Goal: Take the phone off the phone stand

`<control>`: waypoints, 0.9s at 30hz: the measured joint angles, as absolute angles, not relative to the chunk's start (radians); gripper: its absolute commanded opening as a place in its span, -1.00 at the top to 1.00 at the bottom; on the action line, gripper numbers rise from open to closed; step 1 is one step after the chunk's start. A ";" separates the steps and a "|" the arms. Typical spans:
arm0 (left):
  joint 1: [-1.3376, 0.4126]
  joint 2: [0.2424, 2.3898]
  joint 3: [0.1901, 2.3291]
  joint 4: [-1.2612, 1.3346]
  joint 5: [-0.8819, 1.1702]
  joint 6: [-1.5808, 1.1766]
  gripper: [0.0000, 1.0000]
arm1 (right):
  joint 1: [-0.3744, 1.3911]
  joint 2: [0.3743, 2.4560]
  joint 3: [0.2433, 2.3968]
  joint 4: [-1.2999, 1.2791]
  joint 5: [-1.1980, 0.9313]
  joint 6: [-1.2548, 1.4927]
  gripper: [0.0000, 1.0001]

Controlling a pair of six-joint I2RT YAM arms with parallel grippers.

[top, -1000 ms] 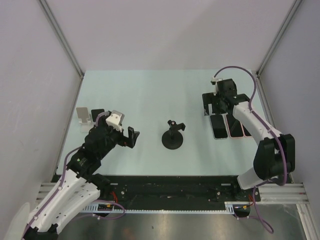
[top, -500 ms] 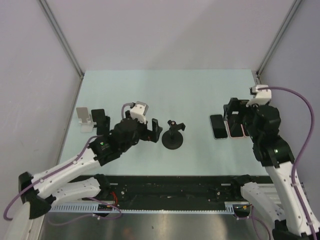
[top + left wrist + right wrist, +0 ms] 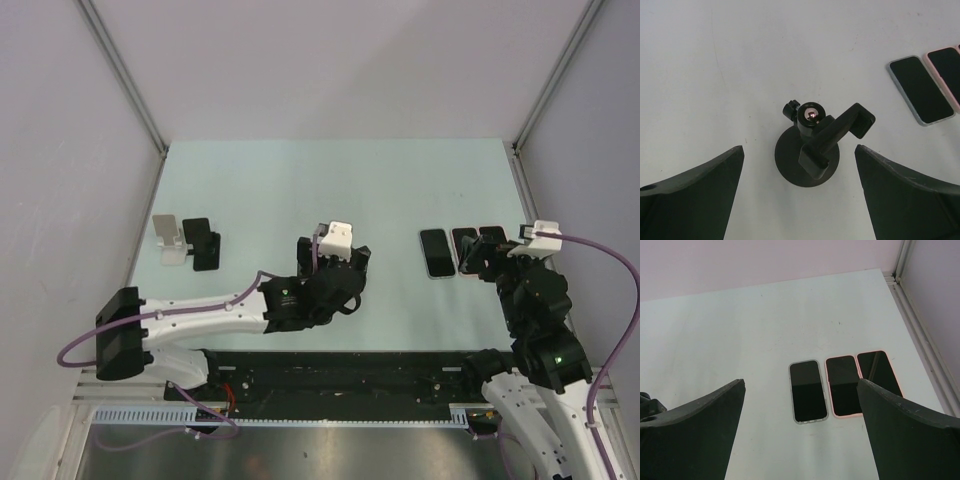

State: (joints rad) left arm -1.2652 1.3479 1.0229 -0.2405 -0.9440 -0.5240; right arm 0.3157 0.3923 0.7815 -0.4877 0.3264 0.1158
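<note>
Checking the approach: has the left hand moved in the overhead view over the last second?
Yes. The left hand swung right, away from the white stand on the left, toward the row of phones.

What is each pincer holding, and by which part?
Nothing. Both are open and empty: left pincer above the black stand, right pincer facing the three phones.

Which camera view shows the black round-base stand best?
The left wrist view: the stand shows whole from above, base, ball joint and clamp. In the top view the left arm covers it; the right wrist view misses it.
</note>
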 measured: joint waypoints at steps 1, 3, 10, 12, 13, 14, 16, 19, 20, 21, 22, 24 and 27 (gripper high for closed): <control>-1.266 1.361 1.023 -0.241 -0.950 -0.526 -0.85 | 0.324 0.381 0.772 -0.485 0.340 0.116 -0.99; -1.267 1.381 1.023 -0.242 -0.963 -0.532 -0.72 | 0.336 0.363 0.757 -0.482 0.363 0.115 -1.00; -1.267 1.435 1.023 -0.241 -0.992 -0.569 -0.33 | 0.350 0.334 0.733 -0.476 0.402 0.116 -0.99; -1.267 1.455 1.023 -0.242 -0.992 -0.577 -0.20 | 0.350 0.334 0.733 -0.476 0.405 0.116 -1.00; -1.267 1.460 1.023 -0.242 -0.992 -0.578 -0.14 | 0.350 0.334 0.733 -0.475 0.405 0.116 -0.99; -1.267 1.465 1.023 -0.241 -0.992 -0.580 -0.08 | 0.350 0.333 0.733 -0.474 0.406 0.116 -0.99; -1.267 1.467 1.023 -0.241 -0.991 -0.587 0.13 | 0.350 0.332 0.733 -0.473 0.408 0.116 -0.99; -1.267 1.466 1.023 -0.240 -0.995 -0.596 0.44 | 0.350 0.329 0.729 -0.471 0.408 0.116 -0.99; -1.267 1.466 1.023 -0.240 -1.000 -0.598 0.52 | 0.350 0.329 0.727 -0.471 0.408 0.116 -0.99; -1.266 1.464 1.022 -0.241 -1.000 -0.596 0.78 | 0.350 0.329 0.725 -0.470 0.408 0.116 -0.99; -1.264 1.462 1.021 -0.242 -1.003 -0.593 0.89 | 0.350 0.329 0.723 -0.469 0.408 0.116 -0.99; -1.254 1.454 1.011 -0.242 -1.011 -0.589 0.99 | 0.350 0.329 0.720 -0.468 0.408 0.116 -0.99; -1.224 1.428 0.990 -0.245 -1.012 -0.569 0.99 | 0.350 0.329 0.718 -0.466 0.408 0.116 -0.99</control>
State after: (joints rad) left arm -1.2240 1.4284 0.9901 -0.2455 -1.0119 -0.5690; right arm 0.3496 0.3286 0.7181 -0.4664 0.4076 0.1162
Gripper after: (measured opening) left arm 0.054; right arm 0.994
